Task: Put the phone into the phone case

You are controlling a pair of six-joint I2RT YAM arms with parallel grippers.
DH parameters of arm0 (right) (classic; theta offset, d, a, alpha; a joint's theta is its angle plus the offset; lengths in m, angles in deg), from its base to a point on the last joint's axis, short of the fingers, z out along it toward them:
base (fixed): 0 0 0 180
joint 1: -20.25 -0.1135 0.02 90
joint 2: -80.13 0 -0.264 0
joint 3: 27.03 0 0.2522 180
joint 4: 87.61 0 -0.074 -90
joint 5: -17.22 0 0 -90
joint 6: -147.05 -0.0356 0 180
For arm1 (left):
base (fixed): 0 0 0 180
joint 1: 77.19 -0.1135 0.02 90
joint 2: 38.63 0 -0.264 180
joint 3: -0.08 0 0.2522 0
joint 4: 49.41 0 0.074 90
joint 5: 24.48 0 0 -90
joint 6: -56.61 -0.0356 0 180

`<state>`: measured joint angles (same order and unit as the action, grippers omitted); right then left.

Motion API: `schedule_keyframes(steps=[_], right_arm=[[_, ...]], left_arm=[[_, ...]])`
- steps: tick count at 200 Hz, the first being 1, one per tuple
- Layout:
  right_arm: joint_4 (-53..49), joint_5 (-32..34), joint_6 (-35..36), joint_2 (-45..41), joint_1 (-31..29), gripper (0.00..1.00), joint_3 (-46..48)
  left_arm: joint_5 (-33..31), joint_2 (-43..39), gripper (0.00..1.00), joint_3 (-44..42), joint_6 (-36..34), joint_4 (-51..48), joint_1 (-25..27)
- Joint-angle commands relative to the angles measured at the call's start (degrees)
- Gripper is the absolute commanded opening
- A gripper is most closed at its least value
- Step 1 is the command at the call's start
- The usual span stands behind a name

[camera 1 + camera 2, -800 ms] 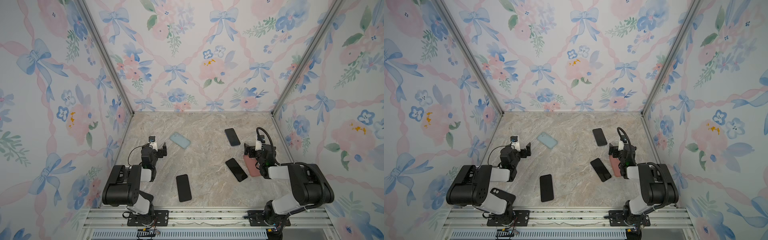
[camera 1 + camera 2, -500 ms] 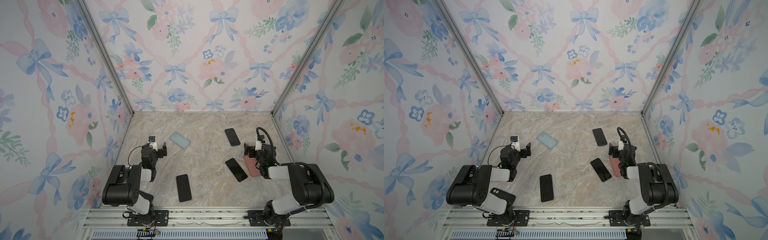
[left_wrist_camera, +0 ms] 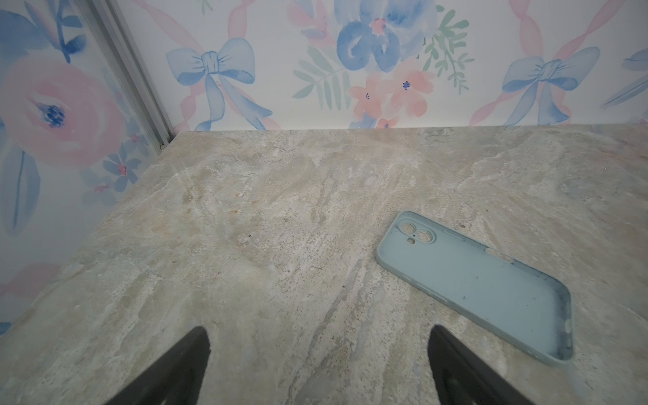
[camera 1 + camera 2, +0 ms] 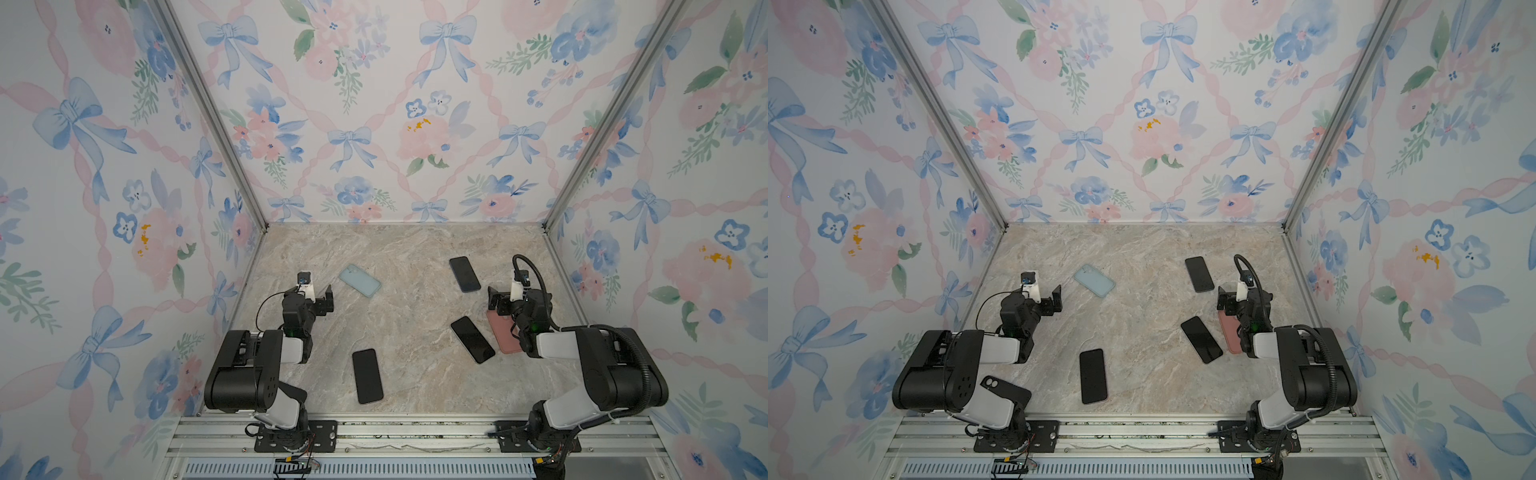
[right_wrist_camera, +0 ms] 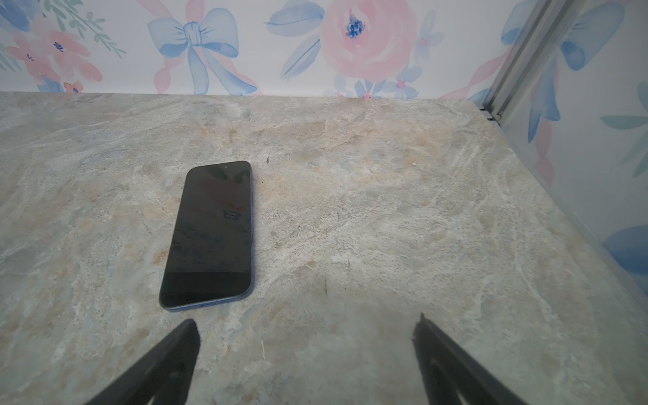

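- The left gripper [image 4: 318,297] is hovering over the marble tabletop [image 4: 407,374] with its jaws spread wide and holding nothing; its dark fingertips [image 3: 189,354] are framing bare stone in the left wrist view.
- The right gripper [image 4: 505,301] is likewise standing wide apart and empty above the right side of the table.
- A pale blue phone case [image 3: 480,284] is lying open side up, just beside the left gripper toward the back wall.
- A pink phone case [image 4: 505,336] is lying partly under the right arm, so its full outline cannot be told.
- Three dark phones are lying flat and apart: a far phone [image 5: 210,235] ahead of the right gripper, a middle phone [image 4: 472,339] just beside the pink case, and a near phone [image 4: 367,376] toward the front rail.
- Judging by looks, a phone is handling as stiff, fairly heavy and slick-faced; gripping across its narrow edges is looking safest, though lying flat it is offering little purchase.
- The case is appearing light and soft, likely flexing at its rim and sliding unless braced.
- Nothing is blocking the far phone; the middle phone is crowding the pink case.
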<state>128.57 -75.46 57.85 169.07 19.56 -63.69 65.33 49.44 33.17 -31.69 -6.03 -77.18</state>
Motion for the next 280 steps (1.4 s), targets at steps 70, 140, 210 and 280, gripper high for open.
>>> schedule_keyframes(steps=[70, 140, 210, 280], right_arm=[[1.3, -0.7, -0.7, -0.3, 0.4, 0.97, 0.1], [1.3, -0.7, -0.8, -0.3, 0.4, 0.97, 0.1], [1.2, -0.7, -0.7, -0.3, 0.5, 0.97, 0.0], [1.3, -0.7, -0.7, -0.3, 0.4, 0.97, 0.1]], left_arm=[[-0.6, -0.7, 0.98, -0.4, 0.6, 0.5, 0.0], [-6.2, -0.6, 0.98, -0.3, -1.2, 0.5, 3.1], [-4.4, -0.6, 0.98, -0.3, -0.8, 0.6, 2.1], [-4.5, -0.6, 0.98, -0.4, -0.8, 0.6, 2.2]])
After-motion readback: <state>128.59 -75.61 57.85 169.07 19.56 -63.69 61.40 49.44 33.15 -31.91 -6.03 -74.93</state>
